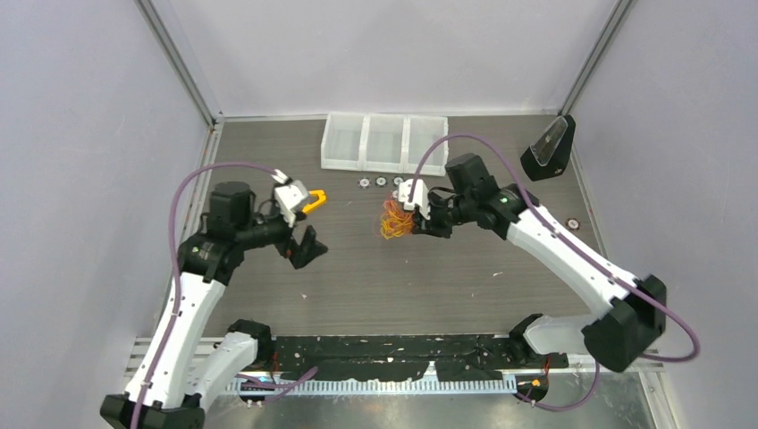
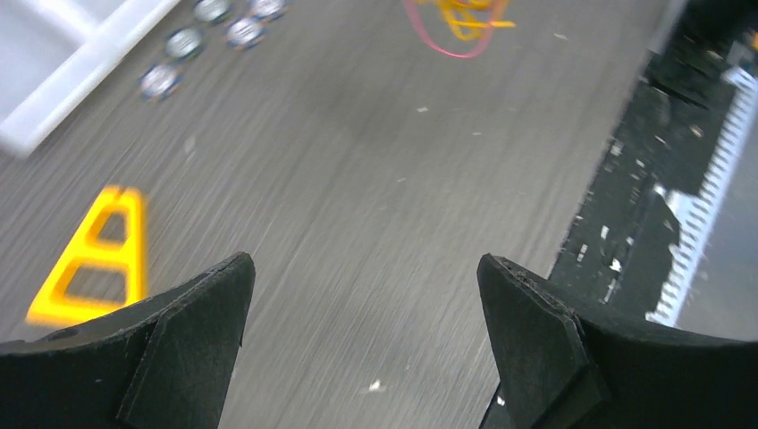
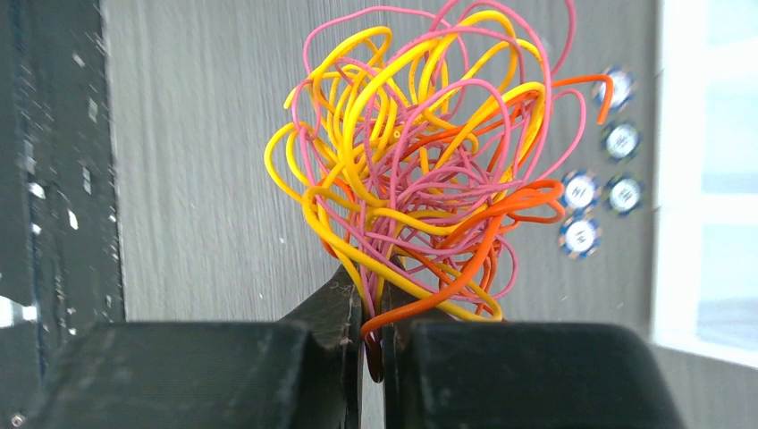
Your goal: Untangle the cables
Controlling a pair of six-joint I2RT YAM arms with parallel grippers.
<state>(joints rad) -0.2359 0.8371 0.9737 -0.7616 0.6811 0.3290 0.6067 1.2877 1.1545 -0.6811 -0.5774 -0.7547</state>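
The cables point(image 3: 420, 179) are a tangled ball of thin yellow, orange and pink wires. In the top view this bundle point(image 1: 394, 220) sits mid-table, just left of my right gripper point(image 1: 416, 218). The right gripper point(image 3: 374, 295) is shut on strands at the edge of the bundle, with the rest fanning out beyond its fingers. My left gripper point(image 1: 302, 229) hovers well to the left of the cables. Its fingers point(image 2: 201, 313) stand wide apart with only bare table between them, and the left gripper point(image 2: 365, 268) is open. The cables point(image 2: 460, 22) show small at the top of the left wrist view.
A yellow triangular plastic frame point(image 1: 314, 201) lies beside the left gripper. A white three-compartment bin point(image 1: 384, 141) stands at the back. Several small round discs point(image 1: 380, 181) lie in front of it. A black stand point(image 1: 550, 147) is back right, and a black strip point(image 1: 402, 356) lines the near edge.
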